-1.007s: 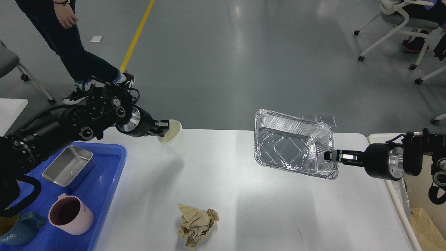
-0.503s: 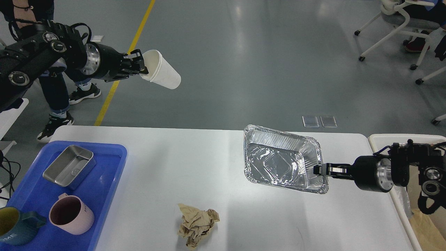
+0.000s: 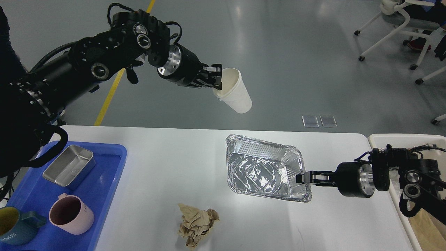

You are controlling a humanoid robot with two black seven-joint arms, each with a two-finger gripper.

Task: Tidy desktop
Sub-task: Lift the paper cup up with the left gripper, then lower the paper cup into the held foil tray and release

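Note:
The white desktop (image 3: 195, 167) spans the lower part of the head view. High above its far edge, my left gripper (image 3: 216, 77) is shut on the rim of a white paper cup (image 3: 234, 92), which tilts bottom-down to the right. My right gripper (image 3: 302, 177) reaches in from the right and is shut on the right rim of a shiny foil tray (image 3: 263, 169), held just over the desktop with its open side facing me. A crumpled brown paper ball (image 3: 197, 225) lies on the desktop near the front edge.
A blue plastic tray (image 3: 104, 181) at the left holds a steel box (image 3: 69, 166), a pink mug (image 3: 70, 214) and a blue-and-yellow mug (image 3: 14, 226). A cream-white bin (image 3: 383, 138) stands at the right edge. Wheeled chairs (image 3: 400, 21) stand on the floor beyond.
My left arm swung the cup up from the desktop's far edge and then rightward toward the middle. My right gripper carried the foil tray leftward and lower over the desktop.

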